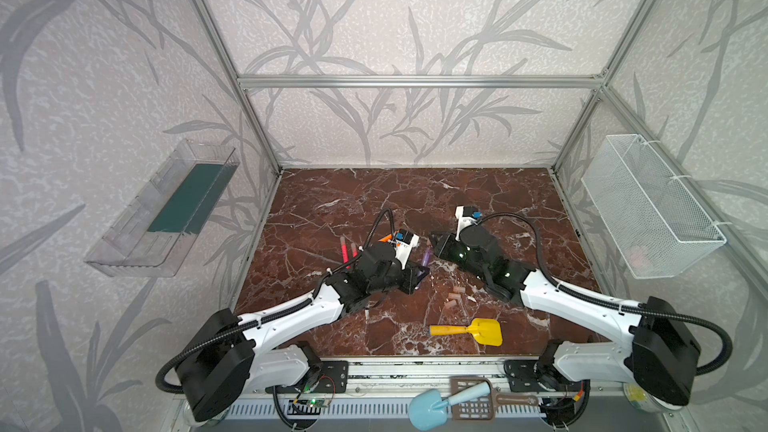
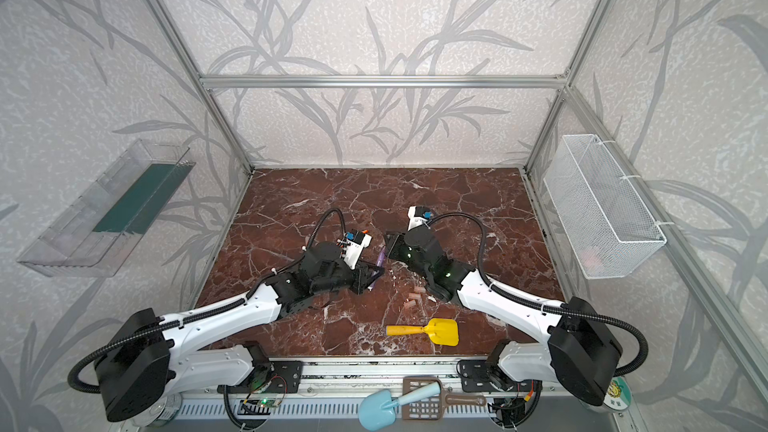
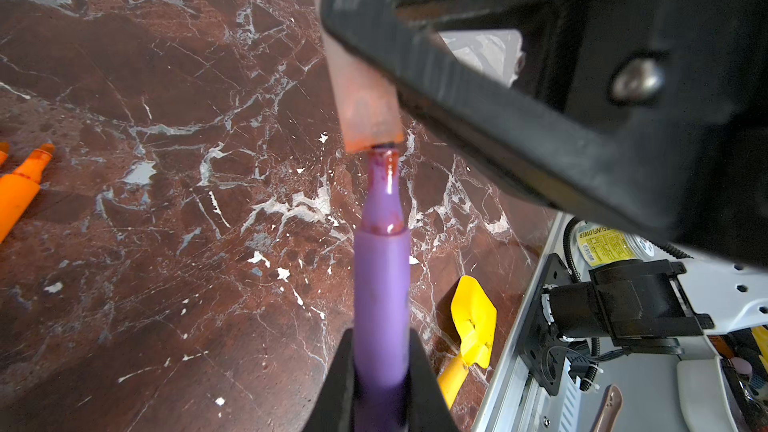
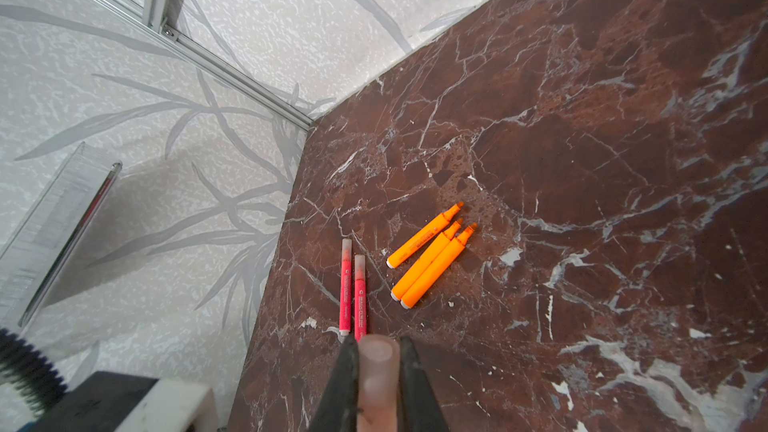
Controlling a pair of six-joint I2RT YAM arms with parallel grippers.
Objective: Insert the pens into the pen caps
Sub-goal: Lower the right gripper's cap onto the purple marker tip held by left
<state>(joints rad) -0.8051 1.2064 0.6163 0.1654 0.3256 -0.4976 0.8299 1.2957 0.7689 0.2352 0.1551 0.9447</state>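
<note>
Purple pen (image 3: 380,284), clamped in the left gripper (image 3: 380,336), hangs beyond the yellow shovel (image 3: 473,313), its tip touching the mouth of the pen cap (image 3: 365,110) pinched tight in the right gripper (image 4: 377,344). Insertion seems just beginning; next push must go straight along the pen axis.
</note>
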